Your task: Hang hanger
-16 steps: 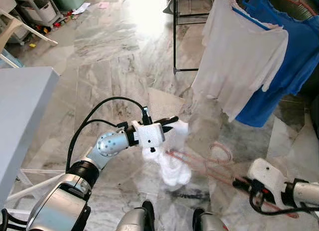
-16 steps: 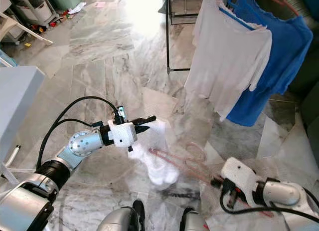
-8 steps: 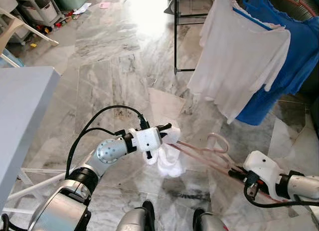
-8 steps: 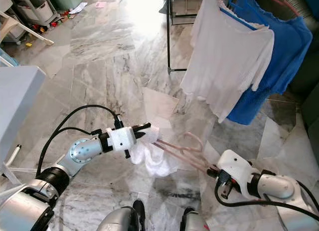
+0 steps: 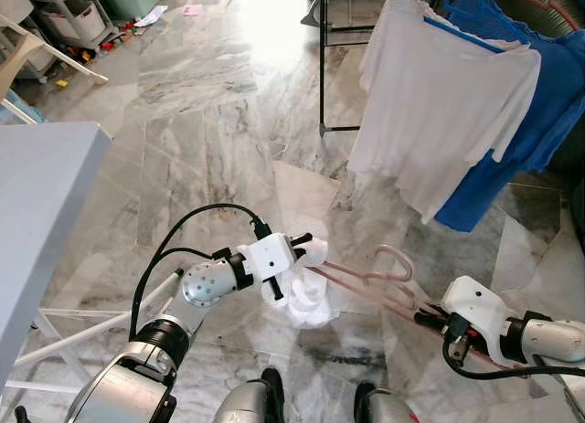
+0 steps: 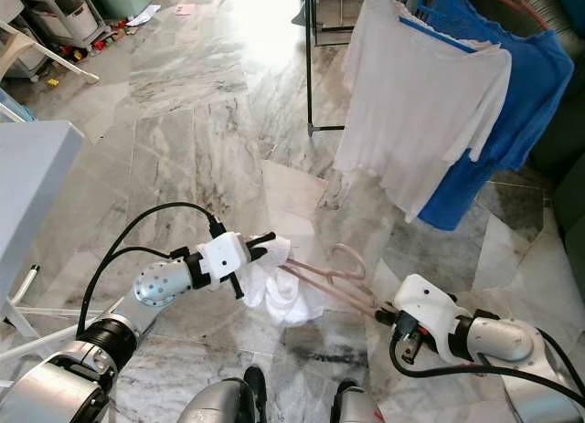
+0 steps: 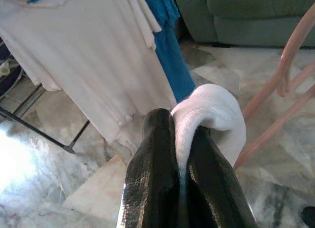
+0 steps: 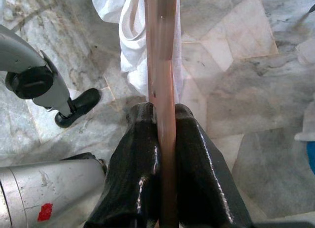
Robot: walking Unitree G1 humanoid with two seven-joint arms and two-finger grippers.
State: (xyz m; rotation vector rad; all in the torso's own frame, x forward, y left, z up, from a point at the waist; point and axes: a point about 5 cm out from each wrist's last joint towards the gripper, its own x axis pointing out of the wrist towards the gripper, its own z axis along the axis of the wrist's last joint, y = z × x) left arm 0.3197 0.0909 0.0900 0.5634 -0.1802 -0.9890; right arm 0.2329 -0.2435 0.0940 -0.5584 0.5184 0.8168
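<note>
Marble floor (image 5: 201,121), grey-veined and glossy, is spread across the room, and no writing or label can be read anywhere. A black metal drying rack (image 5: 322,67) is stood on it, from which a white T-shirt (image 5: 439,103) of thin soft cloth and a blue T-shirt (image 5: 548,94) are hung side by side, the white one in front. A flat grey table (image 5: 37,222) is seen at the robot's left. Lower down, a crumpled white garment (image 5: 306,300) is pinched in the left gripper (image 5: 300,241), whose black textured fingers (image 7: 157,174) are pressed together on a fold of the cloth. The pink hanger (image 5: 375,281), a thin smooth rod with a curved hook, is held low above the floor between the two arms, one end lost in the garment; the other end is clamped between the closed fingers of the right gripper (image 8: 165,139).
</note>
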